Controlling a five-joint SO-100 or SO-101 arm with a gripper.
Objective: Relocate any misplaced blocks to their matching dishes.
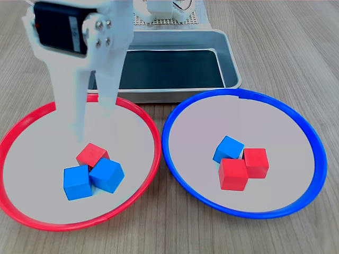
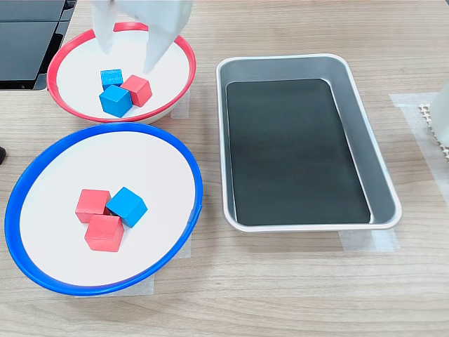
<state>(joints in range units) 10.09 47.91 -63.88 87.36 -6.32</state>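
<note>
On the wooden surface [image 1: 296,47] sit a grey metal tray [image 1: 230,63], a blue-rimmed dish [image 1: 175,159] holding two red cubes and one blue cube [image 1: 228,148], and a red-rimmed dish [image 1: 151,132] with one red cube [image 1: 92,154] and two blue cubes. The white plastic pincer [image 1: 90,121] hangs spread over the red-rimmed dish; its matte blue cubes [image 1: 107,174] lie just below and nearer the first exterior view's bottom.

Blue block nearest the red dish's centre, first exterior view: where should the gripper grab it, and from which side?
Come from above. That blue block sits nearly square to the view, pressed against the red block and the other blue block. Its faces toward the red-rimmed dish centre look free, so rotate to match the slight skew. The gripper hangs open above the cluster.
</note>
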